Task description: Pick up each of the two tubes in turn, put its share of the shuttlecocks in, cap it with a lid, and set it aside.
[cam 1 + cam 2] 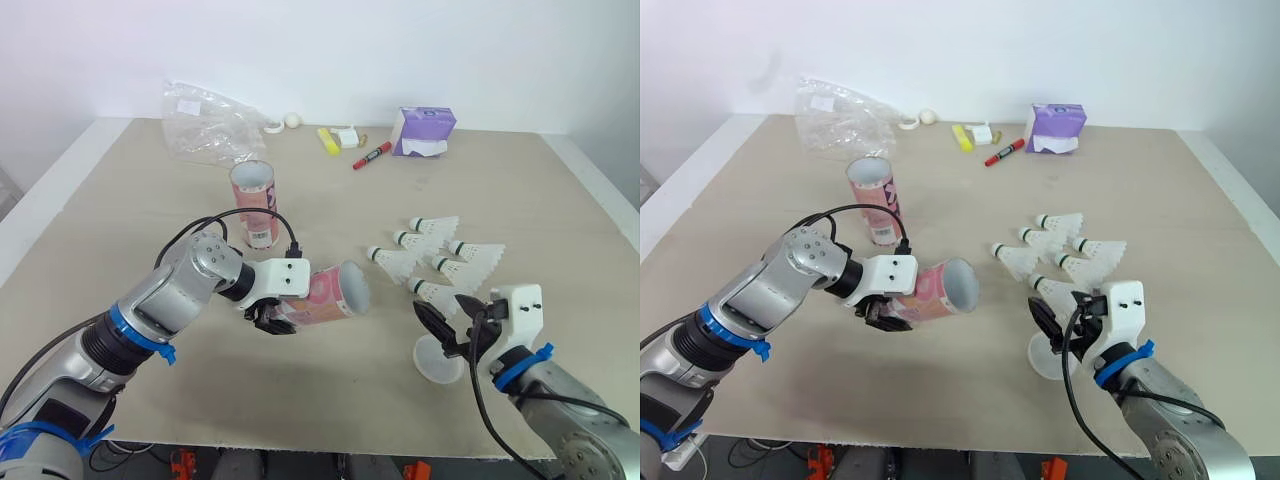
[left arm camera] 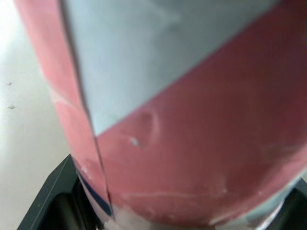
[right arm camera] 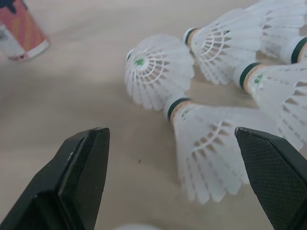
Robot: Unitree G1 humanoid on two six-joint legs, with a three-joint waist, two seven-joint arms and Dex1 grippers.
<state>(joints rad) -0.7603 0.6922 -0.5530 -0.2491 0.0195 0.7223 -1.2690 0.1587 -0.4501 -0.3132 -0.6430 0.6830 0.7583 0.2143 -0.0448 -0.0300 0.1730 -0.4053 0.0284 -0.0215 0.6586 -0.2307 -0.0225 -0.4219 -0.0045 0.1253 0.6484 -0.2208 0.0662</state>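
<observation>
Left jaws shut round the closed end of a pink-and-white cardboard tube [image 1: 328,293], held on its side, open mouth pointing away from the left gripper [image 1: 270,320]. Right jaws spread wide, holding nothing; right gripper [image 1: 448,332] sits just above a translucent white plastic lid [image 1: 437,365]. Six white feathered shuttlecocks [image 1: 440,258] lie just ahead of those jaws. Second pink cardboard tube [image 1: 254,203] stands upright beyond the left jaws.

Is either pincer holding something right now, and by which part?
The left pincer grips the pink tube near its bottom end, away from the open mouth. The right pincer is open and holds nothing.
</observation>
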